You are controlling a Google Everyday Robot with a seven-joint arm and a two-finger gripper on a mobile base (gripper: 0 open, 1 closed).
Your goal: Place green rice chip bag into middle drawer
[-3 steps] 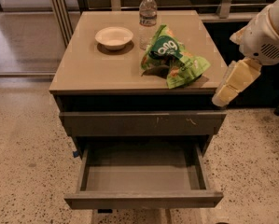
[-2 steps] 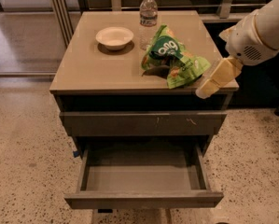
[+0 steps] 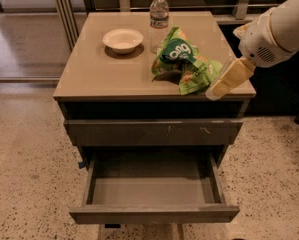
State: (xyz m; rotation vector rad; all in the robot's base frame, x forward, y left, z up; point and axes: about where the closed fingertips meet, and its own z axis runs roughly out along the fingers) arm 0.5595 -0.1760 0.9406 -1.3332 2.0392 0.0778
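Note:
The green rice chip bag [image 3: 185,63] lies crumpled on the right half of the cabinet top [image 3: 101,76], with white lettering on a dark-green patch. My gripper [image 3: 226,80] hangs from the white arm [image 3: 276,29] at the cabinet's right front edge, just right of the bag and well above the cabinet top. The middle drawer [image 3: 151,190] is pulled out below, and the part of its inside that shows holds nothing; its plain front panel [image 3: 154,214] faces me.
A white bowl [image 3: 123,39] and a clear water bottle [image 3: 159,20] stand at the back of the cabinet top, left of the bag. The upper drawer front [image 3: 154,132], with small pale scratches, is closed. Speckled floor surrounds the cabinet.
My gripper has moved left from beside the cabinet's right edge toward the right end of the bag. The bag, bowl, bottle and drawer have not moved.

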